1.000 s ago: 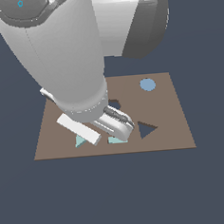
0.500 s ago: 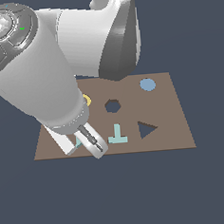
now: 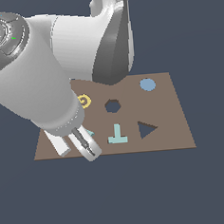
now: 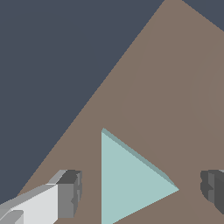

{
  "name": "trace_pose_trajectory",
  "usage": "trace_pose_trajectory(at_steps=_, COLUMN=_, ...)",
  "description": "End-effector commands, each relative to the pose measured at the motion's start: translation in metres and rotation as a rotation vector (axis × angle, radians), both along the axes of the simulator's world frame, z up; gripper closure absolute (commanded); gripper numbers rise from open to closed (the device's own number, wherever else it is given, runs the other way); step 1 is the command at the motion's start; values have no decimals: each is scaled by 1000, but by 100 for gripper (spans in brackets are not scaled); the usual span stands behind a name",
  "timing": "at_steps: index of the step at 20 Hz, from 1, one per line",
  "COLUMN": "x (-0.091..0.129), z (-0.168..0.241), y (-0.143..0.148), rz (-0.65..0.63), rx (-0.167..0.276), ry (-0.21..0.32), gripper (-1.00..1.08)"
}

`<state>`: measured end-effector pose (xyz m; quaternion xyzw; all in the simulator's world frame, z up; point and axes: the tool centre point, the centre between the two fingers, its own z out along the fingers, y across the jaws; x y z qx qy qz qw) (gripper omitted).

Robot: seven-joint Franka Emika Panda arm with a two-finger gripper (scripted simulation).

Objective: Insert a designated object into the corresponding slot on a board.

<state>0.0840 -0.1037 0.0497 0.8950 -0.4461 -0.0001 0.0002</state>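
The pale teal triangle piece (image 4: 131, 183) lies flat on the brown board (image 4: 175, 87). In the wrist view my gripper (image 4: 140, 190) is open, with one fingertip (image 4: 70, 194) on each side of the triangle and a gap to each. In the exterior view my gripper (image 3: 86, 145) hangs low over the board's (image 3: 165, 105) front edge at the exterior view's left. It hides all but a sliver of the triangle (image 3: 90, 133). The dark triangular slot (image 3: 146, 129) lies further to the exterior view's right, apart from the gripper.
A teal T-shaped piece (image 3: 117, 135) lies between the gripper and the slot. A dark hexagonal hole (image 3: 112, 105), a yellow spiral (image 3: 84, 101) and a blue round disc (image 3: 147, 85) lie further back. The bulky arm (image 3: 40, 86) covers the board's left part.
The arm has swung toward the exterior view's left and turned. The gripper has moved from over the board's front middle to its front left, and the T piece has come into sight.
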Motion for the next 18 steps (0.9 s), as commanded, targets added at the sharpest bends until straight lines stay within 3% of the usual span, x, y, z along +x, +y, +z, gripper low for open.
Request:
trace_pose_trajectory(at_steps=1, x=0, z=0, y=0, rz=0, rx=0, ry=0, gripper=-92)
trace_pose_trajectory(at_steps=11, x=0, z=-20, y=1, rz=1, rx=0, ry=0, gripper=-92)
trace_pose_trajectory(at_steps=12, x=0, z=-20, y=1, rz=1, rx=0, ry=0, gripper=108)
trace_pose_trajectory(at_steps=18, x=0, z=-20, y=1, rz=1, rx=0, ry=0, gripper=108)
